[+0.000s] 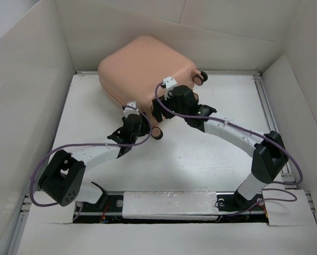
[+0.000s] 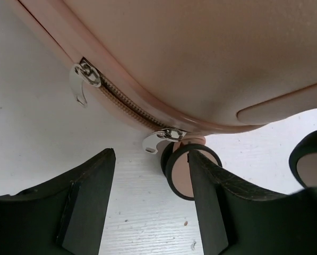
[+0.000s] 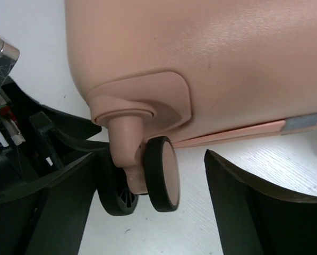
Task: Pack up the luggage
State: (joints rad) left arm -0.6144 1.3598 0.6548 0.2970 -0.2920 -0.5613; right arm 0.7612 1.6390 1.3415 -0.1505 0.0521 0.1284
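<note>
Two zipper pulls (image 2: 161, 139) mark the closed luggage (image 1: 145, 66) at eleven o'clock on the surface (image 1: 211, 154). The left end effector (image 2: 152, 154) gapes empty near them, likely to work the zip. The right end effector (image 3: 150, 155), spread wide, straddles a caster wheel (image 3: 163, 172) ungripped.

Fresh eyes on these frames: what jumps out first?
The closed pink suitcase lying at the back of the table dominates. At its near edge the right claw stands open on either side of a caster wheel. The open left claw faces the zipper, its two silver pulls apart.
</note>
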